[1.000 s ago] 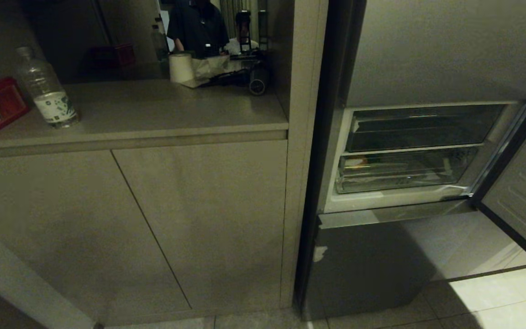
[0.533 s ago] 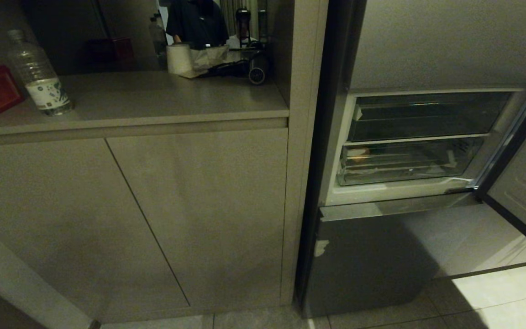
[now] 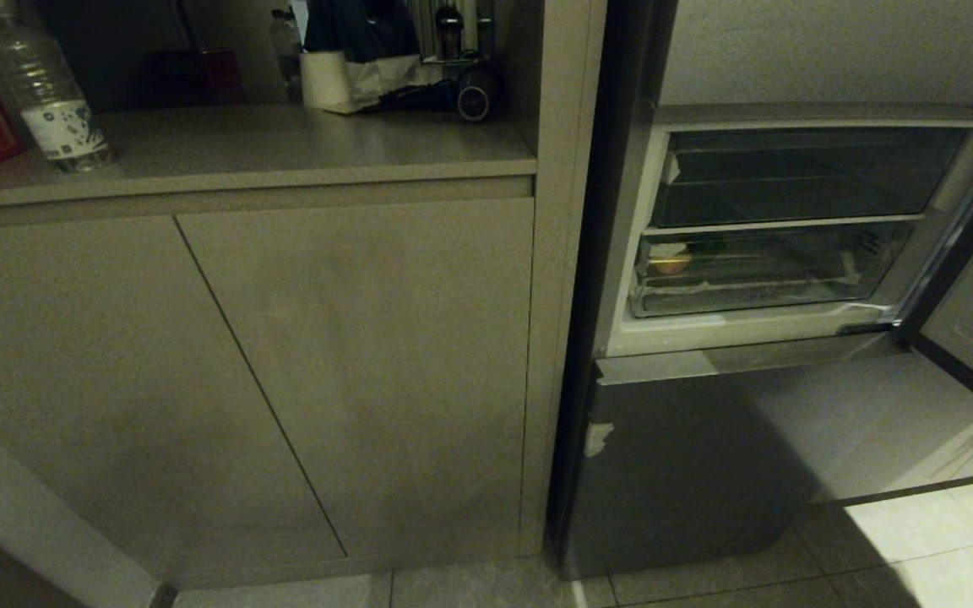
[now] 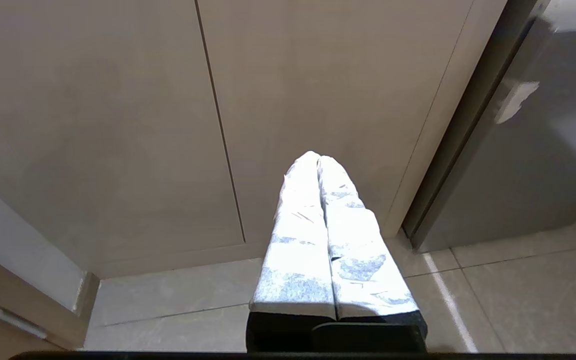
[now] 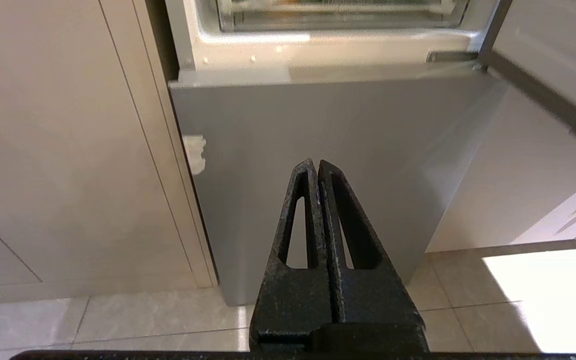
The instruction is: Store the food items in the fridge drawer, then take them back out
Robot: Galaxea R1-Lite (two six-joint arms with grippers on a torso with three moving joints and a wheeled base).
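Your fridge drawer, a clear ribbed plastic bin, sits pushed in low in the open fridge, its long axis running side to side and its thick front lip facing you. At its left end you can make out a tan-brown potato with a dark green shape beside it, probably the pepper. Only the head view shows these; the right wrist view catches just the drawer's lip above the grey steel lower door. Your right gripper, black and slotted, has its jaws pressed together, empty. Your left gripper, white-covered, is likewise closed on nothing, facing the beige cabinet doors.
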